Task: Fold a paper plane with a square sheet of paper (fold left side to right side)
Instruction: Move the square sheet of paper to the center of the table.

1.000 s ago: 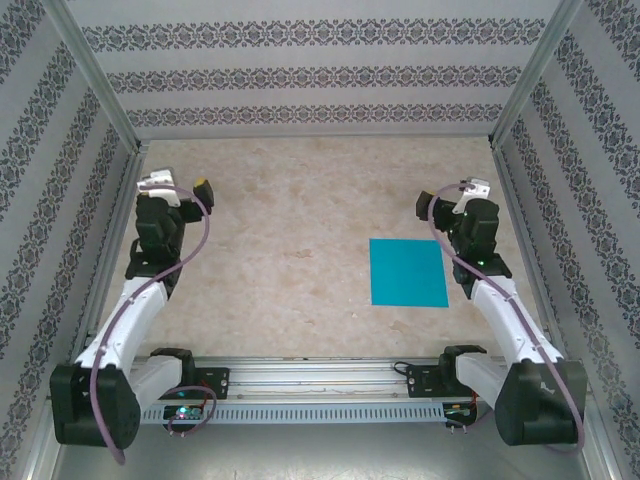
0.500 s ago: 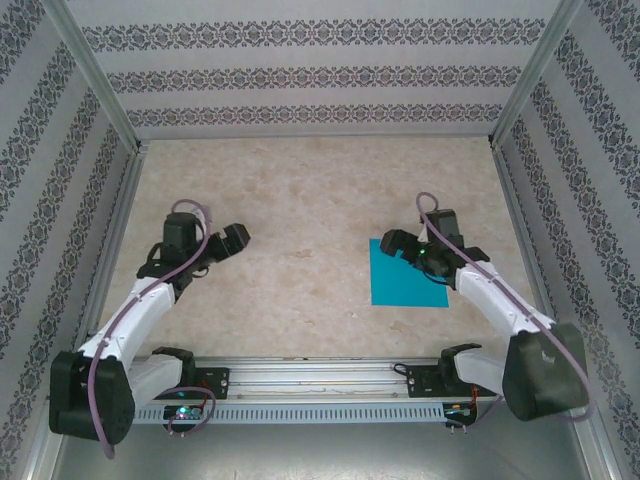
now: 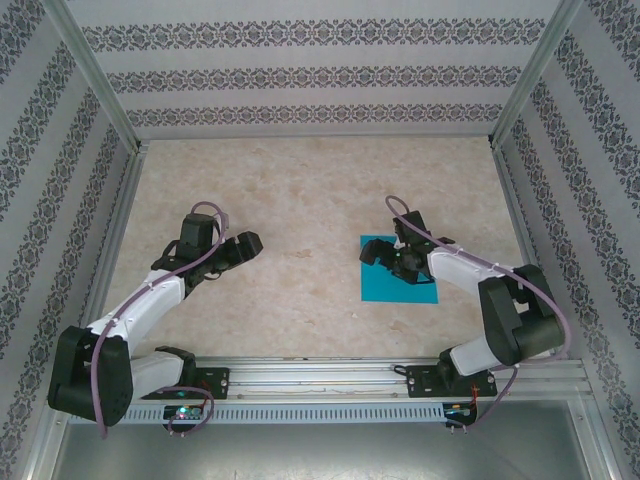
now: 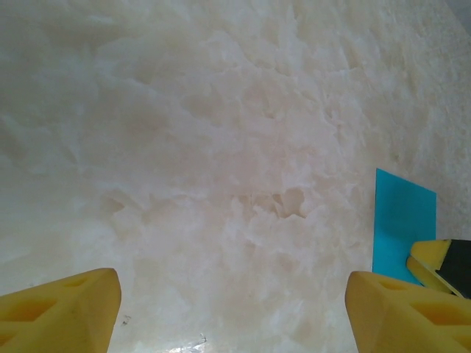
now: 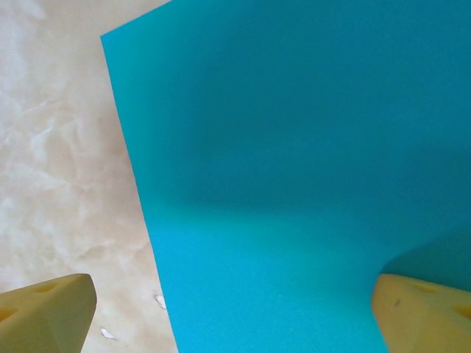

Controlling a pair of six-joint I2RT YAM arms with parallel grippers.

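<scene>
The square sheet of paper (image 3: 402,290) lies flat on the marbled table, right of centre, plain teal-blue with no crease. My right gripper (image 3: 385,262) hangs low over its far left corner, open. In the right wrist view one yellow fingertip is above bare table left of the sheet's edge and the other above the sheet (image 5: 294,184), with nothing pinched in the right gripper (image 5: 234,294). My left gripper (image 3: 243,247) is open over bare table at centre left, pointing toward the sheet. Its wrist view has the left gripper (image 4: 232,294) empty and the sheet (image 4: 401,220) far right.
Patterned walls and aluminium frame posts (image 3: 112,110) close in the table on three sides. The mounting rail (image 3: 320,375) runs along the near edge. A few small white specks (image 5: 160,300) lie on the table by the sheet's left edge.
Both arms have swung inward and down from the sides. The right gripper now hovers over the sheet's far left corner, and the sheet sits slightly further left.
</scene>
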